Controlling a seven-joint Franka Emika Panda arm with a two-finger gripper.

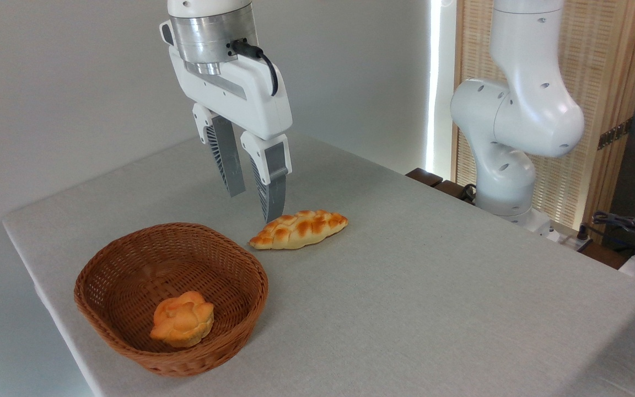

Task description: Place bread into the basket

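Bread — the long braided loaf, golden-yellow with orange-brown toasted bumps point(299, 228) — lies flat on the grey cloth-covered table point(433, 286), just below the white two-finger gripper point(254, 203) and slightly to its right. The gripper hangs in the air with its ribbed grey fingers point(228, 160) spread apart and nothing between them; the tip of the nearer finger overlaps the loaf's left part in the picture, though whether it touches the crust cannot be told.

Below and to the left of the gripper sits the round shallow brown woven wicker basket point(113, 259), its rim close beside the loaf's tapered left end but apart from it. Inside the basket, toward its near wall, rests a small round orange knotted bun point(182, 319) (well apart from the gripper).

Far to the gripper's right, at the table's back edge, stands the white jointed arm body point(516, 121) — in front of a pale wooden slatted screen point(598, 71).
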